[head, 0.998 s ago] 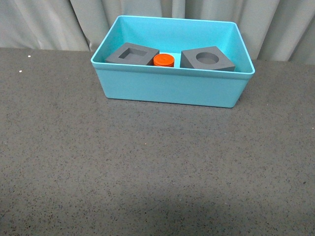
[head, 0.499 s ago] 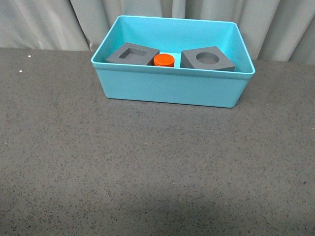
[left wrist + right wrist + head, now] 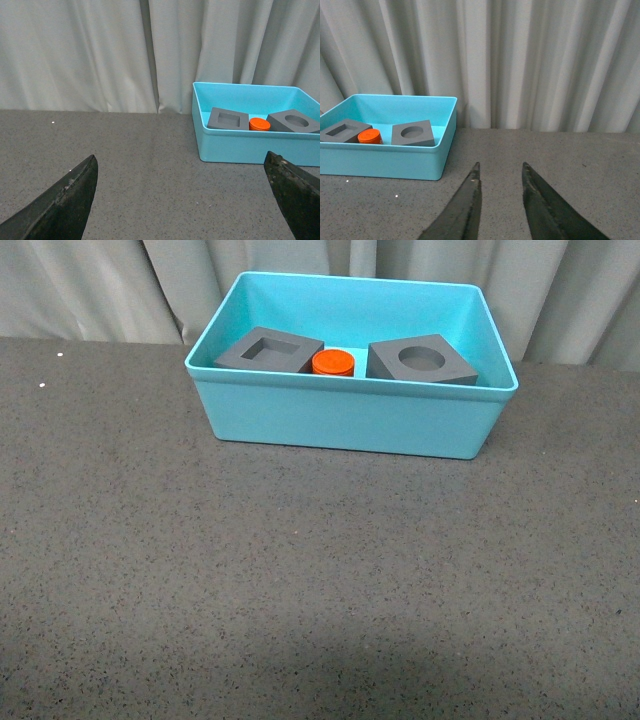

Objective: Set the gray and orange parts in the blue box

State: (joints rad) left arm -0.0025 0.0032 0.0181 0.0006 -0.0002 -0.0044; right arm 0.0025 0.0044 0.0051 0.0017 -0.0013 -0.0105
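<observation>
The blue box (image 3: 340,420) stands at the far middle of the dark table. Inside it lie the gray cube with a square recess (image 3: 268,350), the orange cylinder (image 3: 332,363) and the gray cube with a round recess (image 3: 420,360). Neither gripper shows in the front view. In the left wrist view my left gripper (image 3: 180,162) is open and empty, back from the box (image 3: 250,147), with the parts (image 3: 259,123) visible inside. In the right wrist view my right gripper (image 3: 500,166) is slightly open and empty, to the right of the box (image 3: 385,162).
Gray curtains (image 3: 100,290) hang close behind the box. The speckled dark table (image 3: 300,590) stretches from the box to the near edge. Two small white specks (image 3: 59,355) lie on the table at the far left.
</observation>
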